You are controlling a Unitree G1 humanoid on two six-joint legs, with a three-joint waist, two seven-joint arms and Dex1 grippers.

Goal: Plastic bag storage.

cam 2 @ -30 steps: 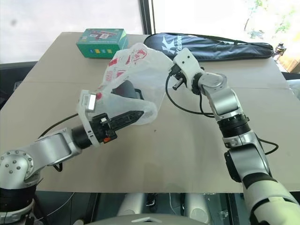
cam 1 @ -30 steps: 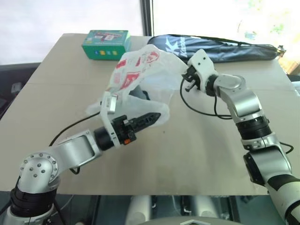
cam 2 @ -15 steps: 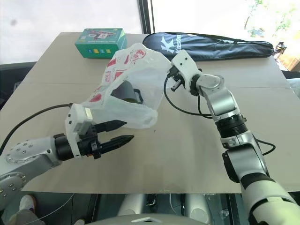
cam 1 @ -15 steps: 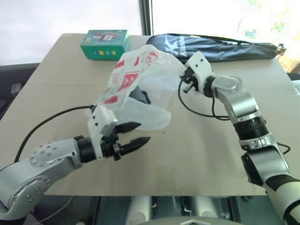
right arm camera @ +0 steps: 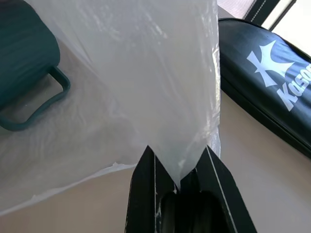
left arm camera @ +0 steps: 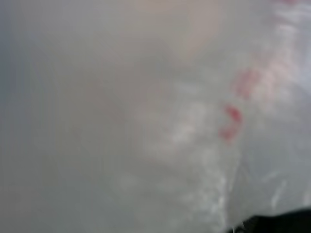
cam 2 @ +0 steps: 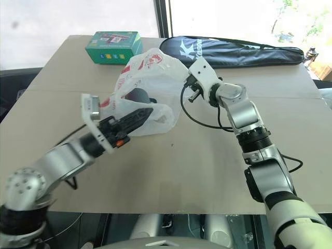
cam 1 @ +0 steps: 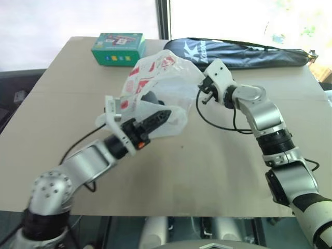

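- Now the plastic bag (cam 1: 161,85) stands puffed up in the middle of the tabletop (cam 1: 218,166), a little toward the far side, with its red prints facing left.
- The right tool (right arm camera: 177,182) is closed on a pinch of the bag's thin film; in the right wrist view the film comes to a point between the two black fingers (right arm camera: 143,179).
- From the head views, this right tool (cam 1: 206,89) holds the right edge of the bag and keeps it lifted.
- The left tool (cam 1: 155,118) is at the near left side of the bag, with its fingers pointing into the bag's lower part. I cannot tell if they are apart or together, or if they grip the film.
- A dark teal mug (right arm camera: 24,63) with a handle shows through the film, inside or behind the bag.
- A green box (cam 1: 118,49) lies at the far left of the tabletop, just behind the bag's left side.
- A long black racket case (cam 1: 244,52) lies along the far right edge, just behind the right tool.
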